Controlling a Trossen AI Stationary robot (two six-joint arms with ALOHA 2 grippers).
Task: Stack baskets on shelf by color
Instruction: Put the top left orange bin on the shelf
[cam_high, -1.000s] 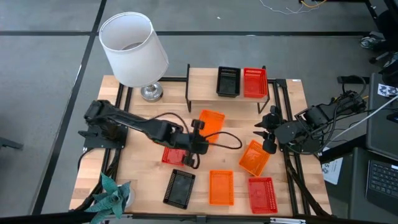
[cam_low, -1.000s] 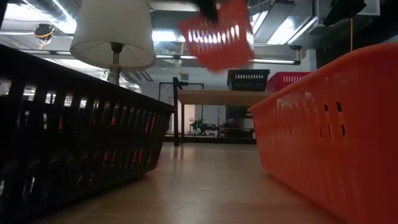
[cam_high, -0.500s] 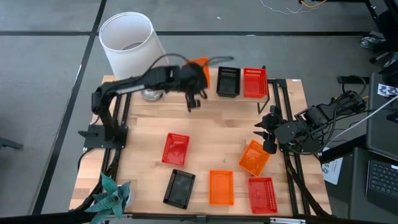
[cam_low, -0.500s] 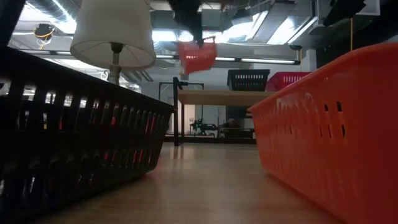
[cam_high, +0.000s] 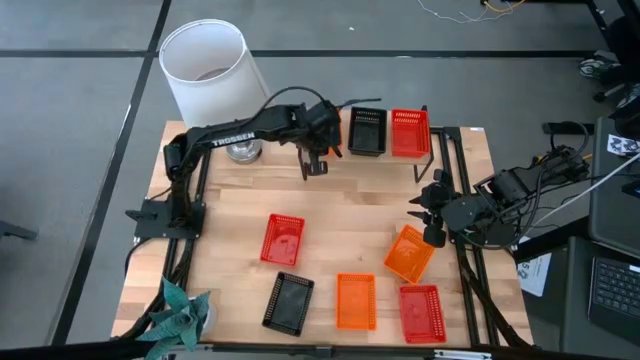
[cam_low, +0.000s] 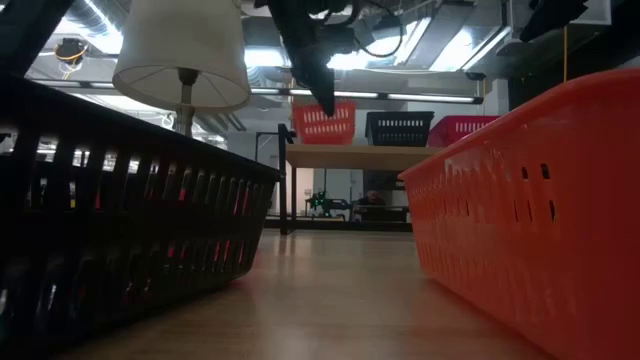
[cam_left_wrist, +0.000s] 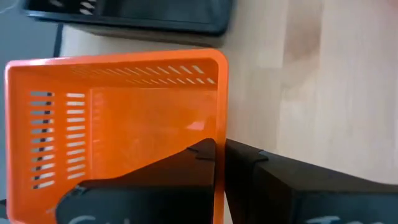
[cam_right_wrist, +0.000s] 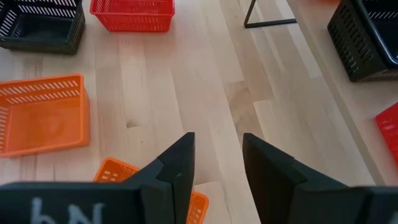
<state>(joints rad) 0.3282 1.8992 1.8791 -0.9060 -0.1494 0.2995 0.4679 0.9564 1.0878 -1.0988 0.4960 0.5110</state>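
Orange basket (cam_left_wrist: 124, 118) sits on the shelf (cam_low: 350, 155) beside the black one (cam_low: 398, 127), left gripper (cam_left_wrist: 219, 154) still pinching its wall to start that colour's pile; right gripper (cam_right_wrist: 217, 158) waits open, off the shelf.

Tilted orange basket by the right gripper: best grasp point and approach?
Take the orange basket by one thin long wall, right gripper descending from above, one finger inside, one outside. It lies open side up, turned diagonal on the table, so rotate the wrist to match the wall.

Orange basket (cam_high: 326, 112) on shelf (cam_high: 330, 150) mostly hidden under left arm, near baskets cropped in low view
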